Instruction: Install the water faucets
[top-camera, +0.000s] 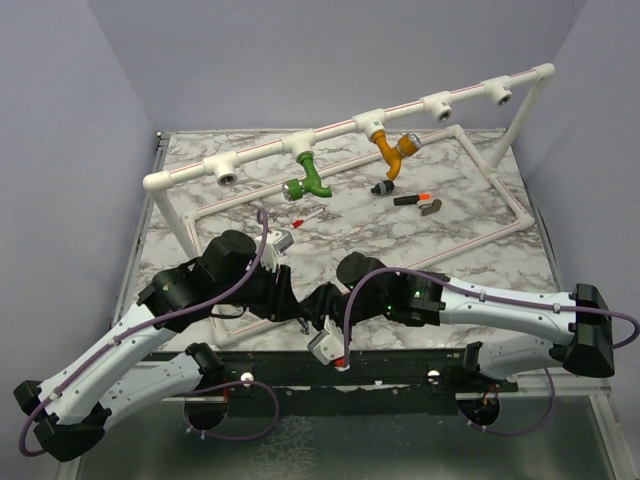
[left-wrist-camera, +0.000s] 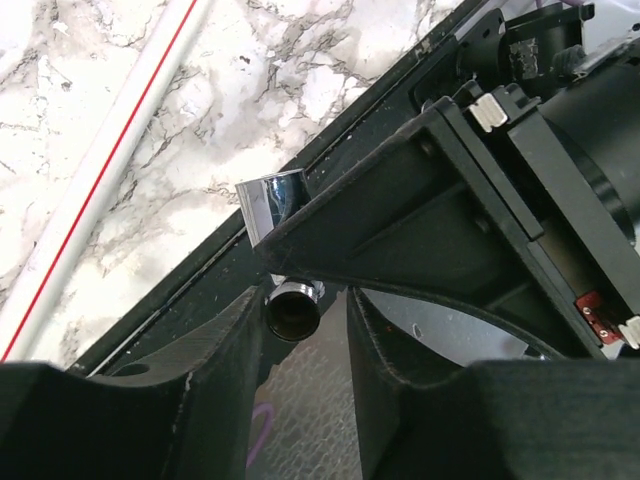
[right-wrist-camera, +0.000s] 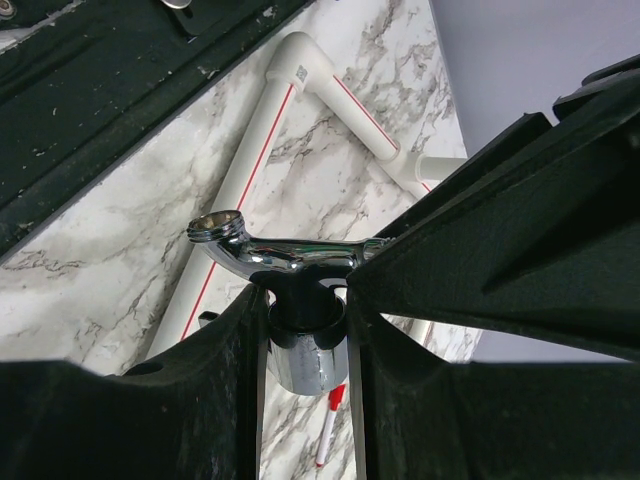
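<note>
The grey faucet (right-wrist-camera: 275, 255) is off the table, held at the near edge of the table (top-camera: 470, 230) around the middle, where the two arms meet. The right gripper (right-wrist-camera: 305, 300) is clamped on it: its two fingers press the dark collar and chrome body from either side. The chrome spout runs crosswise above the fingertips, with its threaded mouth pointing left in the right wrist view. The spout's other end disappears behind the black body of the left arm.

The left gripper (left-wrist-camera: 302, 305) has its fingers parted. The faucet's dark round end sits between the tips, close against one finger and with a gap to the other. In the left wrist view a chrome part of the faucet shows just above this, partly covered by the right gripper's housing.

The green faucet (top-camera: 310, 180) hangs from the second tee (top-camera: 300, 145) from the left on the raised rail (top-camera: 335, 128) of the pipe frame, at the far side of the table. The orange faucet (top-camera: 392, 152) hangs from the third tee (top-camera: 370, 123), just right of the green one. The other three tees show their sockets facing the near side.

On the table right of the green faucet lie a small dark cap-like piece (top-camera: 381, 187) and a dark stick (top-camera: 412, 199) with an orange tip. A red-tipped stick (top-camera: 310, 215) lies nearer, below the green faucet.
</note>
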